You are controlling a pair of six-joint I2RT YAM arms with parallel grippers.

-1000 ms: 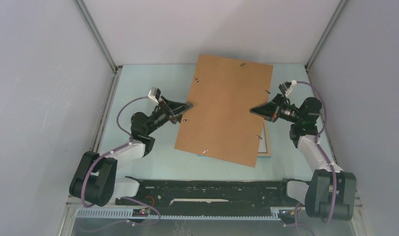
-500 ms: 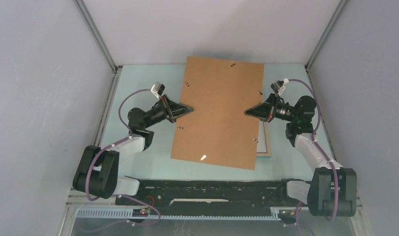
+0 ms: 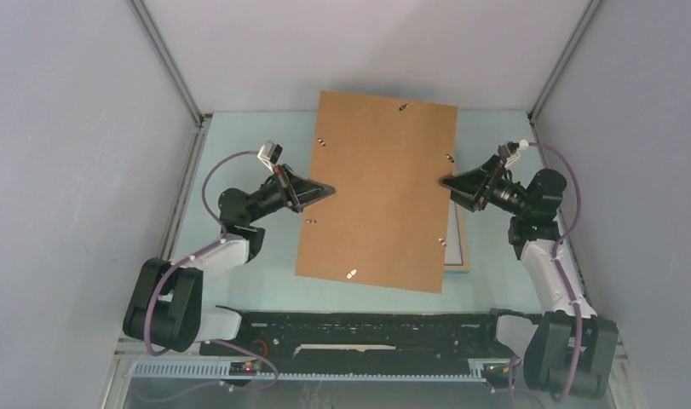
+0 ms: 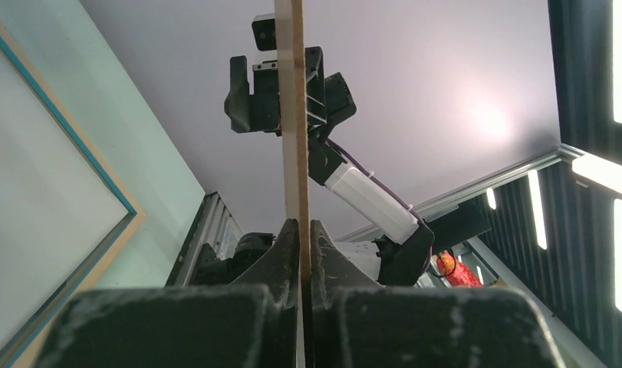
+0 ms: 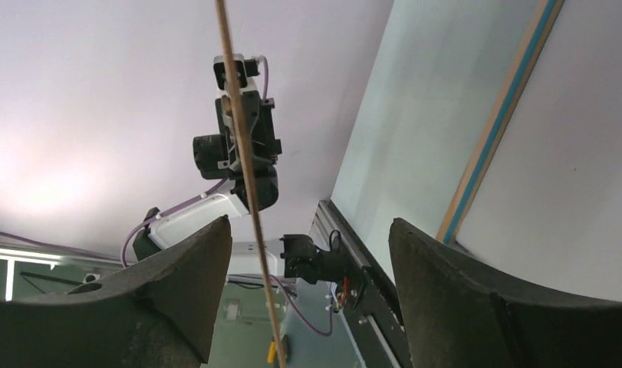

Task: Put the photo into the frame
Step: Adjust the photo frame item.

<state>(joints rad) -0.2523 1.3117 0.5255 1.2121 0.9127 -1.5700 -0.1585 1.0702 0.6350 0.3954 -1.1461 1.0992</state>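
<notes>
Right end effector (image 3: 447,181) has let go, jaws wide, backing off toward 3 o'clock. Left end effector (image 3: 330,189) now clenches the backing board (image 3: 380,187). The frame (image 3: 458,267) lies on the bench (image 3: 239,145) beneath, peeking out at 5 o'clock.

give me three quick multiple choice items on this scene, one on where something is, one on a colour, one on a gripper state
1. Where does the frame lie?
A) on the table, mostly under the backing board
B) propped on the back wall
C) on top of the board

2. What colour is the backing board?
A) blue
B) brown
C) white

3. How is the right gripper?
A) shut on the board
B) shut on nothing
C) open

Answers:
1 A, only its right edge shows past the board in the top view.
2 B, its face is plain brown.
3 C, its fingers stand wide apart around the board's edge, while the left gripper clamps the board.
</notes>
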